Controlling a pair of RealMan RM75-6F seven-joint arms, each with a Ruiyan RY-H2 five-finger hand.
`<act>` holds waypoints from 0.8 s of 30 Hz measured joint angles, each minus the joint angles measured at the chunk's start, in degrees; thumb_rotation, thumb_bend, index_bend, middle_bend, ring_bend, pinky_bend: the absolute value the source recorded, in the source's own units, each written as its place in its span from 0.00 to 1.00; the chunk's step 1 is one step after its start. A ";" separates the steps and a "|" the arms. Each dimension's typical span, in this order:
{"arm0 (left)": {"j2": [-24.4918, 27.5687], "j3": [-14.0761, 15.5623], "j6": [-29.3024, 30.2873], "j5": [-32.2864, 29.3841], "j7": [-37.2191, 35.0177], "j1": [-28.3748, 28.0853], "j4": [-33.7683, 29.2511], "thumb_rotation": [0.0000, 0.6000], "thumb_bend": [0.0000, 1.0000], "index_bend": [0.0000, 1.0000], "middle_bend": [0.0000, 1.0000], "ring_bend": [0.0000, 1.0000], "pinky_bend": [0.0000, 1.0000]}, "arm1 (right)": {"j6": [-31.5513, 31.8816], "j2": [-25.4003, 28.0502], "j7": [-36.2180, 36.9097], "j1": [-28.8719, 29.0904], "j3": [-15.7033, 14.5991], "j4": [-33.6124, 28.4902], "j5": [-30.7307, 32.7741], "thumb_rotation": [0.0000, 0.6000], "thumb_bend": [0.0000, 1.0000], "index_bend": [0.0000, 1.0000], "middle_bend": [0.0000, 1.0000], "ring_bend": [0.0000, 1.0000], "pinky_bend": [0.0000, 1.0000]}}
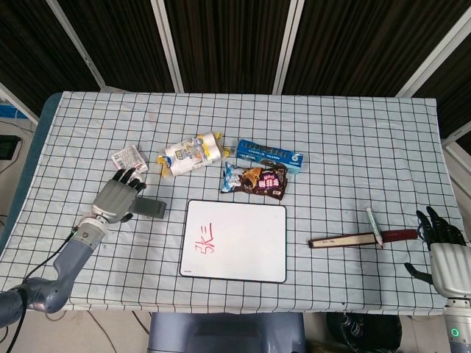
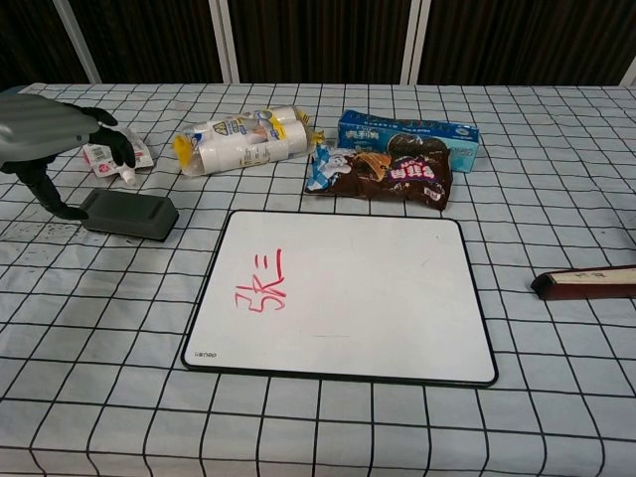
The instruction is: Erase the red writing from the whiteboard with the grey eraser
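One step is in hand: grasping the grey eraser (image 2: 127, 214), at 9 o'clock of the whiteboard (image 2: 348, 298). Left hand (image 2: 50, 134) hovers spread over its left end; centre it, then close across the short sides. Right hand (image 1: 440, 250) rests spread.

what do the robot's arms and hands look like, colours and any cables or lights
The left hand has a light grey shell over its back and black fingers; its arm is blue-grey with a metal wrist ring and a thin black cable beside it. The right hand looks the same, grey shell and black fingers, on a pale wrist carrying a small green light.
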 measured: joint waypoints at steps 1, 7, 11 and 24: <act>-0.25 0.09 0.12 0.28 -0.11 -0.09 0.20 1.00 0.16 0.27 0.26 0.04 0.11 | -0.03 0.01 0.01 0.01 0.00 -0.02 0.03 1.00 0.06 0.00 0.01 0.13 0.19; -1.66 1.03 0.20 0.94 -0.67 -0.56 1.51 1.00 0.16 0.29 0.29 0.05 0.11 | -0.10 0.05 0.07 0.04 0.01 -0.03 0.06 1.00 0.05 0.00 0.01 0.13 0.19; -2.39 1.36 -0.06 0.55 -0.42 -0.86 2.52 1.00 0.16 0.32 0.31 0.06 0.11 | -0.12 0.09 0.12 0.03 0.00 -0.05 0.10 1.00 0.06 0.00 0.01 0.13 0.19; -4.44 2.52 -0.16 1.37 -0.88 -1.64 5.29 1.00 0.19 0.35 0.34 0.06 0.11 | -0.27 0.06 -0.07 0.08 0.08 -0.27 0.41 1.00 0.06 0.00 0.01 0.13 0.19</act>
